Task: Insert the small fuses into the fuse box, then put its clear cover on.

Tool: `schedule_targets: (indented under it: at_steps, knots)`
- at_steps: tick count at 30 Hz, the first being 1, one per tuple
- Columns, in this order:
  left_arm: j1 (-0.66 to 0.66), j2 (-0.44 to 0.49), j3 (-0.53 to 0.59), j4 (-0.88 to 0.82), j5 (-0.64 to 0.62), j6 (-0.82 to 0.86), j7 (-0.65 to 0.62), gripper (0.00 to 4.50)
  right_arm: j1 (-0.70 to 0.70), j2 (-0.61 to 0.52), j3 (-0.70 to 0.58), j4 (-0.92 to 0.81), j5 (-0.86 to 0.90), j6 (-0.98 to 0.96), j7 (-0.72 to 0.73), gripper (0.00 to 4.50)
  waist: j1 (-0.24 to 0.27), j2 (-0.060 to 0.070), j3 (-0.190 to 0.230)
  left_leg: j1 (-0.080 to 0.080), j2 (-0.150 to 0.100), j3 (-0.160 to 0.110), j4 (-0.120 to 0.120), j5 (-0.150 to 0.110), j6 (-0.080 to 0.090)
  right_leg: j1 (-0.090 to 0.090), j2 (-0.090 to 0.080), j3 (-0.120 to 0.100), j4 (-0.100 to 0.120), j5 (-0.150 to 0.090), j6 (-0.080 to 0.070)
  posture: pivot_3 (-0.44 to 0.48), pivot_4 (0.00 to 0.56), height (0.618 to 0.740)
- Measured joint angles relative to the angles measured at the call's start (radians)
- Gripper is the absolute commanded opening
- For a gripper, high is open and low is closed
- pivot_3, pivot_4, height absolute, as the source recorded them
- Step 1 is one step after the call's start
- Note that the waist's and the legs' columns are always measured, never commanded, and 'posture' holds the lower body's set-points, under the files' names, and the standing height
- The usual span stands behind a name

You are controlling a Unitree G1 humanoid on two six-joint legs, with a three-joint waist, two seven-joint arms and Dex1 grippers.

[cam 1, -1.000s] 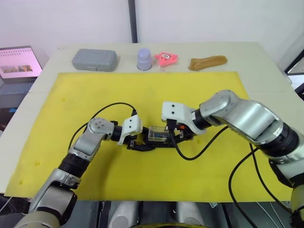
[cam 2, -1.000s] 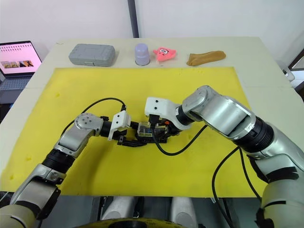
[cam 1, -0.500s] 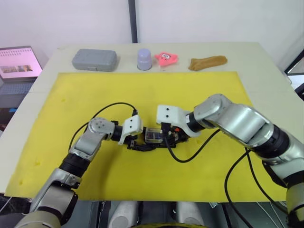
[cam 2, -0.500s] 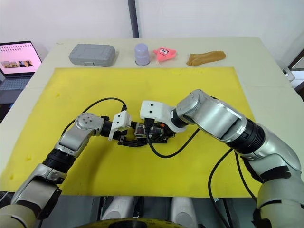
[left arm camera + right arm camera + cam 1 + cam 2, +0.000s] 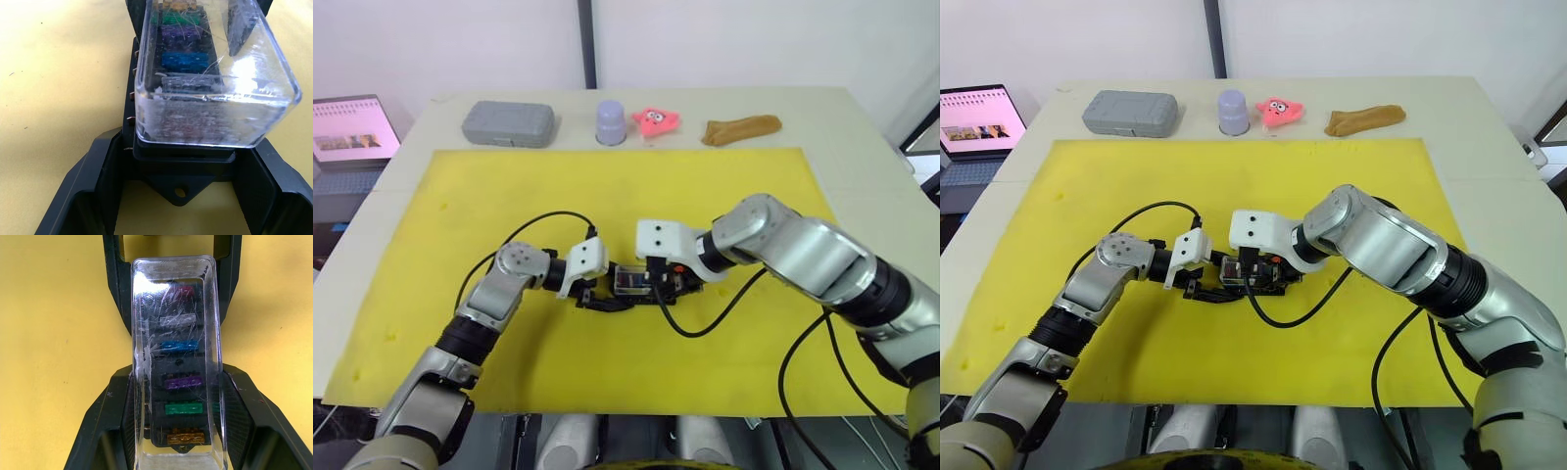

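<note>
The black fuse box (image 5: 182, 182) lies in the middle of the yellow mat (image 5: 489, 186). On top of it sits the clear cover (image 5: 176, 279), seen also as cover (image 5: 631, 278). Through it show several small fuses in a row, among them a purple fuse (image 5: 183, 381), a green fuse (image 5: 183, 408) and a blue fuse (image 5: 179, 345). My left gripper (image 5: 600, 295) is shut on the box's left end, its fingers (image 5: 98, 186) flanking the base. From the right, my right gripper (image 5: 656, 286) is shut on the cover, with its fingers (image 5: 110, 416) along both long sides.
Along the table's back edge stand a grey rounded case (image 5: 508, 123), a lilac cup (image 5: 611, 122), a pink toy (image 5: 656, 119) and a brown cloth-like item (image 5: 741, 128). A laptop (image 5: 352, 127) sits off the table's left. Black cables loop over the mat by both wrists.
My right gripper still holds the clear cover over the fuse box. The left gripper has stayed in place on the box.
</note>
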Motion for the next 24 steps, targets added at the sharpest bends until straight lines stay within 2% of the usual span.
schedule_targets:
  at_steps: [20, 22, 24]
  knots:
    - [0.000, -0.002, 0.000, 0.000, 0.000, 0.005, 0.000, 2.55, -0.003, 0.006, 0.012, -0.001, -0.027, -0.007, 0.020, 1.69, 0.000, 0.000, 0.000, 0.000, 0.000, 0.000, 0.000, 0.000, 0.000, 0.000, 0.000, 0.000, 0.000, 0.000, 0.000, 0.000, 0.150, 0.740]
    - [0.000, -0.002, 0.000, 0.000, 0.000, 0.006, 0.001, 2.55, -0.003, 0.010, 0.011, -0.001, -0.027, -0.006, 0.020, 2.78, 0.000, 0.000, 0.000, 0.000, 0.000, 0.000, 0.000, 0.000, 0.000, 0.000, 0.000, 0.000, 0.000, 0.000, 0.000, 0.000, 0.150, 0.740]
    - [0.000, -0.002, 0.001, 0.000, 0.000, 0.006, 0.001, 2.55, -0.002, 0.016, 0.013, 0.000, -0.026, -0.005, 0.022, 3.61, 0.000, 0.000, 0.000, 0.000, 0.000, 0.000, 0.000, 0.000, 0.000, 0.001, 0.000, 0.000, 0.000, 0.000, 0.000, 0.000, 0.150, 0.740]
